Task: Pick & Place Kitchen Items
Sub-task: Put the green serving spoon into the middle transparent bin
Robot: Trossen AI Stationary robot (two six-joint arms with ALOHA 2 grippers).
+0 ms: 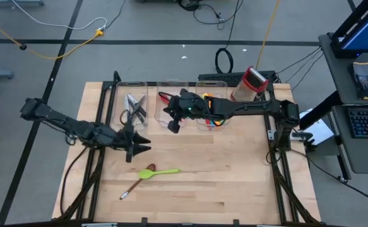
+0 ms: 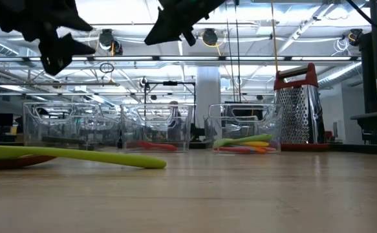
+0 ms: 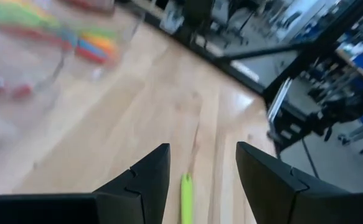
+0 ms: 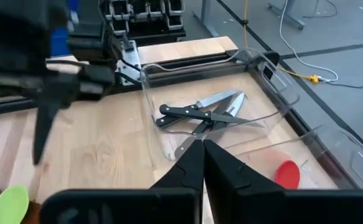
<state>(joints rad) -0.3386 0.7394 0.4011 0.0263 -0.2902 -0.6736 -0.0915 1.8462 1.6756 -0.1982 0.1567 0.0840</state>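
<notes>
We see a pale wooden table [image 1: 234, 183] carrying three clear bins along its far edge, with a red-and-steel box grater [image 1: 250, 84] leaning at the far right corner. The left bin [image 1: 117, 104] holds a heap of black-handled steel knives [image 4: 203, 115], their blades crossed over one another. The middle bin [image 1: 169, 88] holds a red utensil [image 4: 287, 174], of which only a rounded red end shows. The right bin [image 2: 266, 126] holds a bundle of green, yellow, orange and red utensils [image 2: 243, 144] lying flat. On the bare table near the front lies a lime-green spoon [image 1: 158, 172], long and slim with a rounded bowl, and crossing beneath that bowl lies a brown-handled utensil [image 1: 131, 189] with a reddish head. The left gripper [image 1: 139, 147] hangs above the table just behind the green spoon, its jaws parted to a middling gap with nothing between them. The right gripper [image 1: 173, 125] hangs above the middle bin's near edge, jaws pressed together and empty.
</notes>
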